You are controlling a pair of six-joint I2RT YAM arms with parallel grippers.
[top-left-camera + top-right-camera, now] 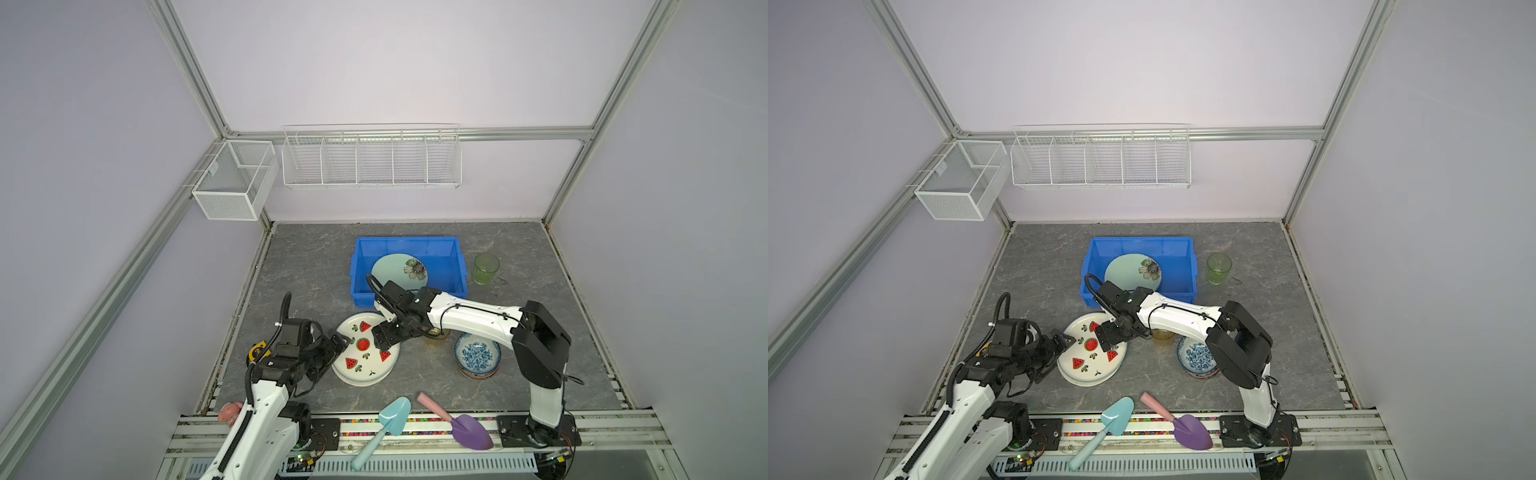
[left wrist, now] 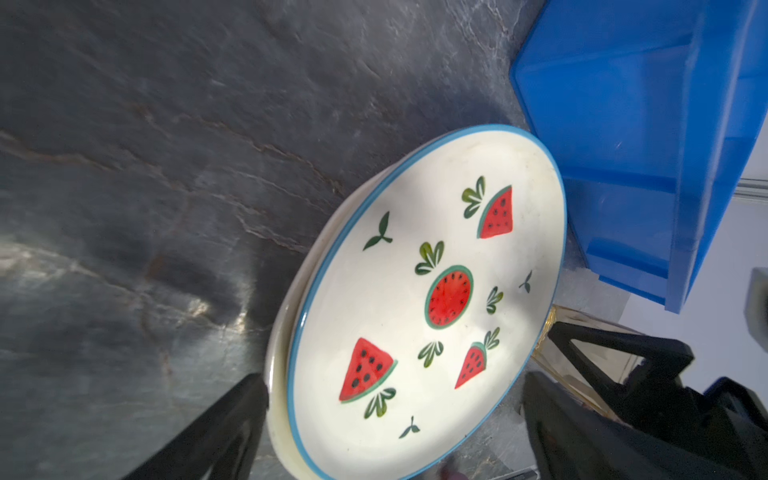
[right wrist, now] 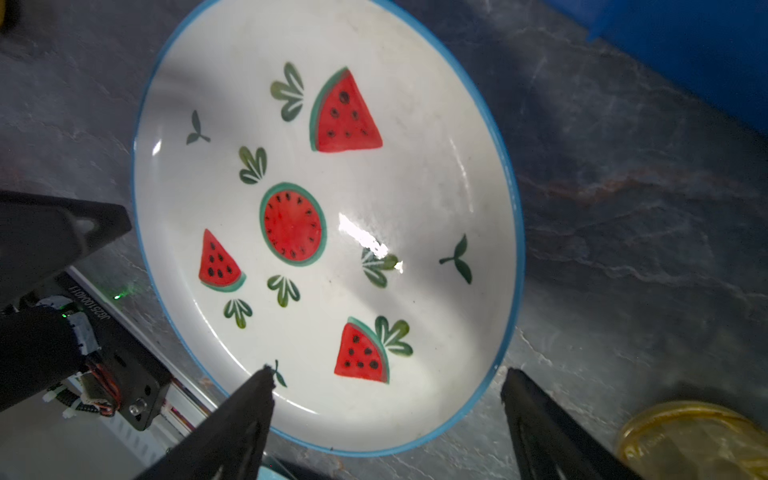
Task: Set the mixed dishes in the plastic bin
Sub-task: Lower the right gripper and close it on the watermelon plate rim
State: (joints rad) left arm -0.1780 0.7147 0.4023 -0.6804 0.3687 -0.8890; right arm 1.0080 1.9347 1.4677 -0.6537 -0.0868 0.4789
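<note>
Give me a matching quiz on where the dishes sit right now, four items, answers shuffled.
Things:
1. floral plate
2. green tumbler
3. watermelon plate
4. blue-white bowl

Places:
A. stacked on the cream plate
B. inside the blue bin
C. upright on the table, just right of the bin
D. on top of the lower bowl

Pairs: 1-B, 2-C, 3-A, 4-D
</note>
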